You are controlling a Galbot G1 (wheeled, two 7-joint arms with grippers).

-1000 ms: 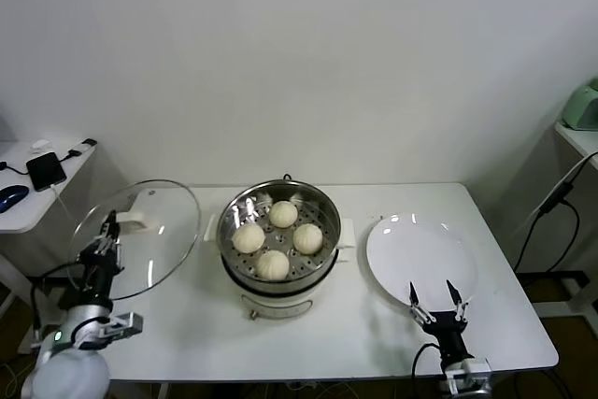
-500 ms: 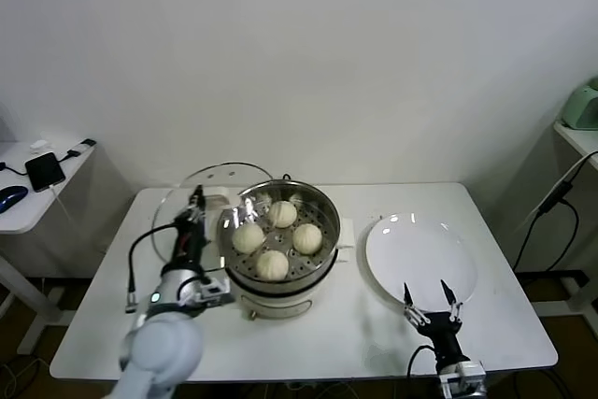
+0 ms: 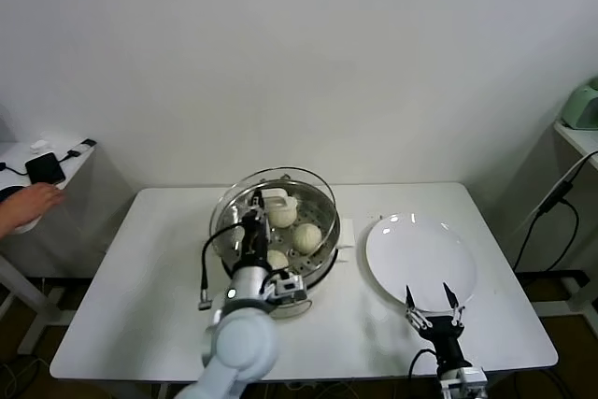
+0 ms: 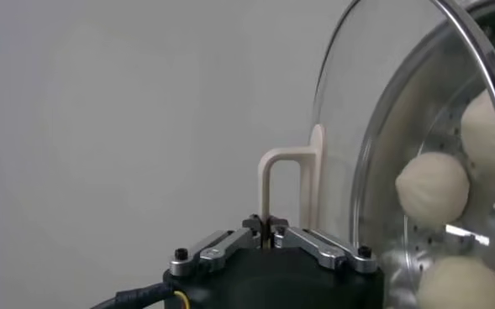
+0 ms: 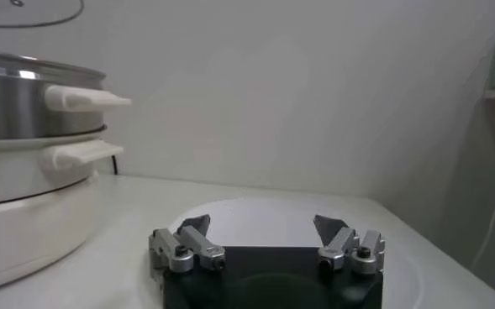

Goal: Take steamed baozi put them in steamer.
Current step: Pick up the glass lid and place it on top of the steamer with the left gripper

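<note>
The left claw (image 3: pixel 254 223) pinches the pale handle (image 4: pixel 287 189) of the glass lid (image 3: pixel 273 214) and holds it above the steamer (image 3: pixel 318 263), which stands mid-desk, a little nearer the back edge than the front. The steamed baozi (image 3: pixel 307 236) lie on the perforated tray inside, seen through the glass; three show plainly in the head view, and a fourth cannot be made out behind the arm. With the buns apparently loaded, the step in hand looks to be closing the pot. Doing it well likely means levelling the lid, which hangs tilted in the left wrist view, centring its rim over the steel wall, and lowering it straight so the rim seats all round rather than catching one side or pressing a bun. The grip on the handle is narrow, so a slow descent should keep the lid from swinging. The right claw (image 3: pixel 432 305) waits with fingers spread near the front right corner, at the near rim of the white plate (image 3: pixel 420 249), well clear of the pot. The desk (image 3: pixel 149 287) has open surface toward its left edge and along the front, room for the left arm to draw back; the steamer's side handle (image 5: pixel 87 99) juts toward the plate, narrowing that gap.
</note>
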